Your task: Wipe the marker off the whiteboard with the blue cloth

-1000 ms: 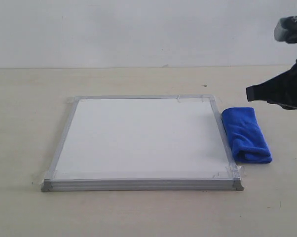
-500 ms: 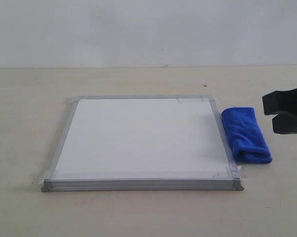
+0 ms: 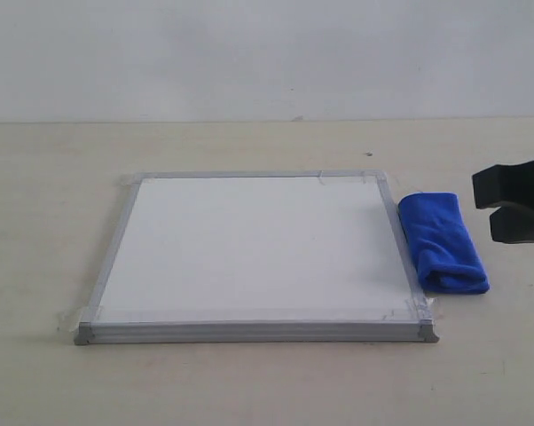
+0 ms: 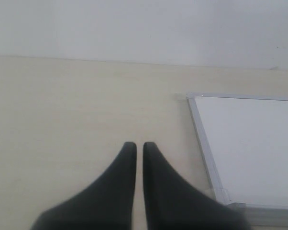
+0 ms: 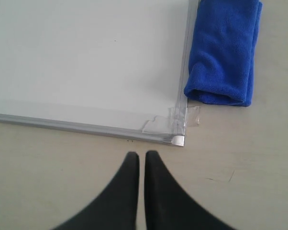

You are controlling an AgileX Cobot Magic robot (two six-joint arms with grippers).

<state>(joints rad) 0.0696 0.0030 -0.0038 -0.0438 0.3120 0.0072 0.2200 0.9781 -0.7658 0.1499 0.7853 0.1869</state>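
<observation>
The whiteboard [image 3: 249, 248] lies flat on the table, and its white face shows no dark marker line in any view. The blue cloth [image 3: 442, 241] rests folded on the table against the board's right frame, with nothing touching it. My right gripper [image 3: 482, 206] hangs at the right edge of the exterior view, to the right of the cloth. In the right wrist view this gripper [image 5: 141, 154] is shut and empty over bare table, just off the taped board corner [image 5: 180, 139], with the cloth [image 5: 225, 52] beyond. My left gripper [image 4: 139, 144] is shut and empty, beside the board [image 4: 249, 143].
The beige table [image 3: 54, 222] runs back to a plain white wall [image 3: 249, 53]. Clear tape [image 5: 182, 117] holds the board's corners down. The left arm does not appear in the exterior view.
The right arm moved and rose slightly to the right edge beside the cloth, then held still for the last half second. Board and cloth have not moved.
</observation>
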